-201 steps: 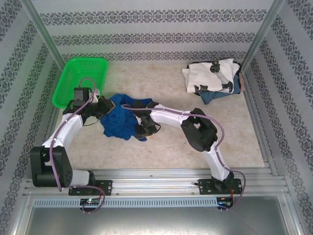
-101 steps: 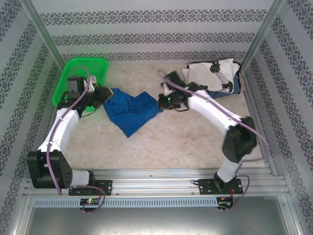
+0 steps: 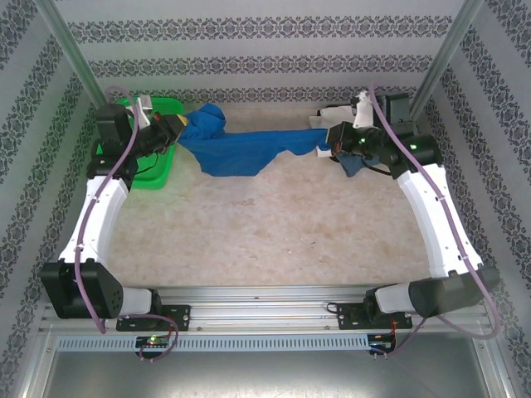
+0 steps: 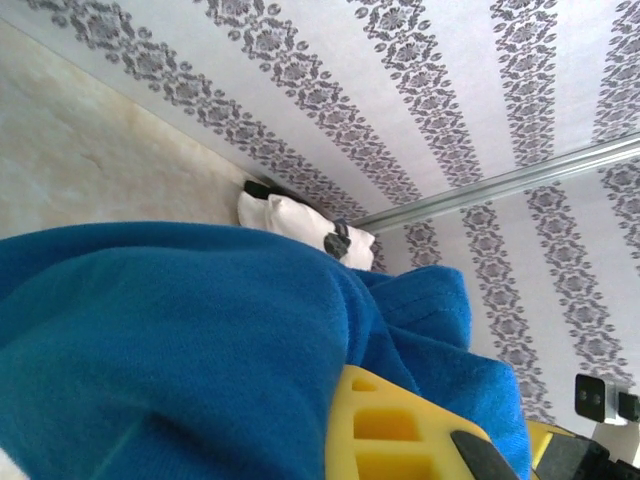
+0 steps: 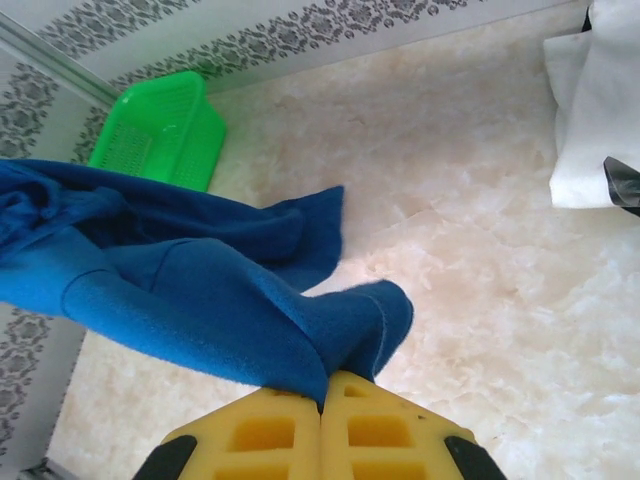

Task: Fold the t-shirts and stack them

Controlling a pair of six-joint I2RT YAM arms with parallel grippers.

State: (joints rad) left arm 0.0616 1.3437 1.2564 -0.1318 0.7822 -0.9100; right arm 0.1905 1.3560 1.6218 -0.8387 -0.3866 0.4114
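Observation:
The royal-blue t-shirt hangs stretched out in the air across the back of the table, between the two grippers. My left gripper is shut on its left end, above the green basket. In the left wrist view blue cloth is bunched over one yellow finger. My right gripper is shut on a folded edge of the blue shirt; from above it sits at the shirt's right end. A white t-shirt with black marks lies at the back right, partly behind the right arm.
The green mesh basket stands at the back left under the left arm. Patterned walls and metal posts close in the back and sides. The marble tabletop spreads in front of the hanging shirt.
Both arms have risen and swung apart towards the back corners, pulling the crumpled blue shirt off the table into a stretched band. The right gripper has shut on the cloth.

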